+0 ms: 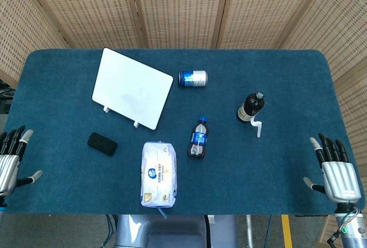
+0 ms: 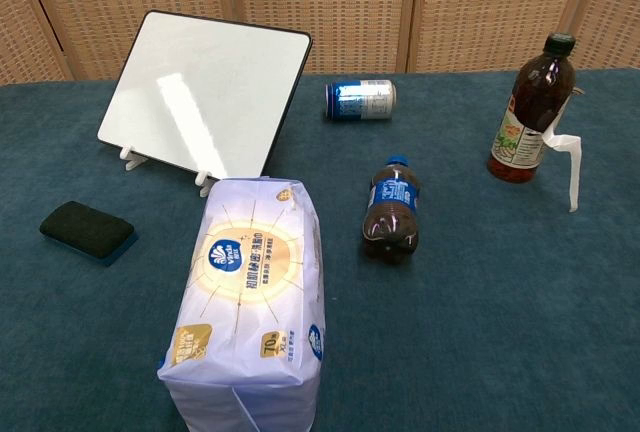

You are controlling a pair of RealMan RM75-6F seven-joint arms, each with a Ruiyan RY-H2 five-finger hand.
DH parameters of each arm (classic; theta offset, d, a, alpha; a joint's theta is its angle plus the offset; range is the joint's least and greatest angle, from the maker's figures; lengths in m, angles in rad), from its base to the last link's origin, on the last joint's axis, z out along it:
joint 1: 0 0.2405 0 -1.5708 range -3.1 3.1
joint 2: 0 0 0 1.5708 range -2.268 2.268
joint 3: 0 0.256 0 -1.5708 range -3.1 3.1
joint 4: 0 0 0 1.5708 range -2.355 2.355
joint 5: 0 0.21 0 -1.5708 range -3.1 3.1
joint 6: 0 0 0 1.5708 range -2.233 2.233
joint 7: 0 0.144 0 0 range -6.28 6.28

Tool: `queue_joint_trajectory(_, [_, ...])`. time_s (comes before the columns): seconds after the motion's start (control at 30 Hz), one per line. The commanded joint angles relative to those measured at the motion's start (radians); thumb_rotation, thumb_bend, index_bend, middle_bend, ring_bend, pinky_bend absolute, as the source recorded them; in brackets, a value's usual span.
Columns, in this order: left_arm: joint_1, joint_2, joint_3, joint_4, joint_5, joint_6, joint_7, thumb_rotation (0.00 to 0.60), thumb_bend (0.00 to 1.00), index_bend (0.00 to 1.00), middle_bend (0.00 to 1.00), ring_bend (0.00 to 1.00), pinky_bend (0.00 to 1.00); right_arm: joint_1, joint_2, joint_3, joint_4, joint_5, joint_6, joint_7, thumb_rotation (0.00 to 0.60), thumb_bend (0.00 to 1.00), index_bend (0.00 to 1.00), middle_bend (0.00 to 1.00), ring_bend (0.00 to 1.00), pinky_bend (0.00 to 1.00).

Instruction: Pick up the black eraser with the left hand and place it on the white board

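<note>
The black eraser lies flat on the blue table, left of the tissue pack. Behind it the white board leans tilted on two small feet. My left hand hovers at the table's left front edge, fingers spread and empty, well left of the eraser. At the right front edge my right hand is likewise spread and holds nothing. Neither hand appears in the chest view.
A tissue pack lies front centre. A small cola bottle lies on its side beside it. Further back lies a blue can. A dark upright bottle with a white tag stands to the right.
</note>
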Motion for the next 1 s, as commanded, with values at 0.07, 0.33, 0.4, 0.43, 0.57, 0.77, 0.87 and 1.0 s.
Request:
queue_joint_trajectory(0.07, [0.000,0.001,0.001,-0.001,-0.001,-0.002,-0.003,0.600,0.00,0.00,0.00,0.00,0.00,-0.001,0.000,-0.001,-0.002,0.000,0.001,0.000,0.600,0.00,0.00,0.00,0.00,0.00])
queue_joint_trajectory(0.33, [-0.001,0.003,0.002,-0.008,0.003,-0.001,-0.002,0.600,0.00,0.00,0.00,0.00,0.00,-0.002,0.001,-0.002,0.001,0.004,-0.001,0.004,0.600,0.00,0.00,0.00,0.00,0.00])
queue_joint_trajectory(0.4, [-0.002,0.003,0.003,-0.009,0.004,-0.004,-0.002,0.600,0.00,0.00,0.00,0.00,0.00,-0.001,0.002,0.000,0.000,0.006,-0.003,0.006,0.600,0.00,0.00,0.00,0.00,0.00])
queue_joint_trajectory(0.43, [-0.002,0.002,0.003,-0.009,0.004,-0.005,-0.002,0.600,0.00,0.00,0.00,0.00,0.00,-0.001,0.002,0.000,0.000,0.007,-0.004,0.006,0.600,0.00,0.00,0.00,0.00,0.00])
queue_joint_trajectory(0.57, [-0.006,-0.001,0.002,-0.005,-0.003,-0.015,-0.002,0.600,0.00,0.00,0.00,0.00,0.00,0.001,0.001,-0.001,0.001,0.006,-0.007,0.004,0.600,0.00,0.00,0.00,0.00,0.00])
queue_joint_trajectory(0.77, [-0.023,-0.006,-0.006,-0.004,-0.015,-0.043,-0.012,0.600,0.00,0.00,0.00,0.00,0.00,0.003,-0.002,0.001,0.000,0.011,-0.011,0.008,0.600,0.00,0.00,0.00,0.00,0.00])
queue_joint_trajectory(0.87, [-0.048,0.000,-0.018,-0.001,-0.024,-0.079,-0.016,0.600,0.00,0.00,0.00,0.00,0.00,0.002,-0.002,0.001,-0.001,0.007,-0.007,0.009,0.600,0.00,0.00,0.00,0.00,0.00])
queue_joint_trajectory(1.0, [-0.099,0.015,-0.045,-0.001,-0.055,-0.156,-0.041,0.600,0.07,0.00,0.00,0.00,0.00,0.000,-0.003,-0.001,0.000,0.000,-0.001,0.014,0.600,0.00,0.00,0.00,0.00,0.00])
